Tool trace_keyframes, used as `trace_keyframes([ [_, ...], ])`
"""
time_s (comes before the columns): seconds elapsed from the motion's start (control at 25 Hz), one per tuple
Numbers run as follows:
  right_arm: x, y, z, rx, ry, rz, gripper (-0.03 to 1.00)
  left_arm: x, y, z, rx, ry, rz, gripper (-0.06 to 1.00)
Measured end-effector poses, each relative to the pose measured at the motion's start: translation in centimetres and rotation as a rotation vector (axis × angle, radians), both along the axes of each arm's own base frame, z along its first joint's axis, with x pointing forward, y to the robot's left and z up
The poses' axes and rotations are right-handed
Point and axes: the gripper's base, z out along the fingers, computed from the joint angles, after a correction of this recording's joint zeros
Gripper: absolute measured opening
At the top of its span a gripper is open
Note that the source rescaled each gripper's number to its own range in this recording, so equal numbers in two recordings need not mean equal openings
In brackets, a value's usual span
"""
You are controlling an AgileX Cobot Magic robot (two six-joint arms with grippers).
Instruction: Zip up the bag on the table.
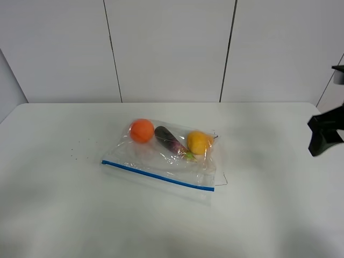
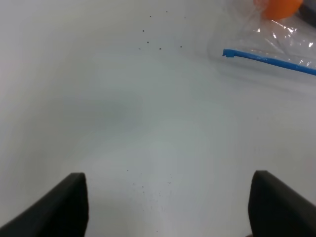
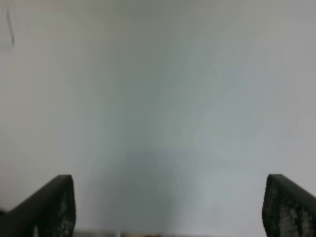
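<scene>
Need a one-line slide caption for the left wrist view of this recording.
Open left gripper hovers over the bare white table, the bag's blue zip strip and an orange item ahead.

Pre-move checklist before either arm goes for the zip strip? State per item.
1. Left gripper open, nothing between the fingers: ok.
2. Right gripper open, empty: ok.
3. Bag lying flat on the table, touched by neither gripper: ok.
4. Blue zip strip fully in view on the near edge, unobstructed: ok.
5. Strip end in the left wrist view: ok.
6. Zip open or already sealed: cannot tell.
</scene>
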Motion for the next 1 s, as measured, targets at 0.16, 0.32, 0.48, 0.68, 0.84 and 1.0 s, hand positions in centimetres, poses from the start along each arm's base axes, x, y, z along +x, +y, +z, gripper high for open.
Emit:
trace_keyframes([
  [0.16, -6.5, -0.1, -0.7, 0.0, -0.02, 0.0, 0.85, 0.0, 0.0, 0.0, 0.0, 0.0, 0.0, 0.9],
  [0.32, -12.5, -0.2, -1.5, 0.003, -0.185, 0.0, 0.85, 0.0, 0.0, 0.0, 0.0, 0.0, 0.0, 0.9],
  [0.48, -17.0, -0.2, -1.8, 0.012, -0.416, -0.001, 0.85, 0.0, 0.0, 0.0, 0.0, 0.0, 0.0, 0.9],
  [0.68, -21.7, -0.2, -2.4, 0.03, -0.664, -0.001, 0.85, 0.0, 0.0, 0.0, 0.0, 0.0, 0.0, 0.9],
  [0.84, -23.9, -0.2, -2.2, 0.039, -0.809, -0.012, 0.85, 0.0, 0.0, 0.0, 0.0, 0.0, 0.0, 0.9],
  [1.0, -25.1, -0.3, -2.1, 0.041, -0.886, -0.026, 0.85, 0.0, 0.0, 0.0, 0.0, 0.0, 0.0, 0.9],
])
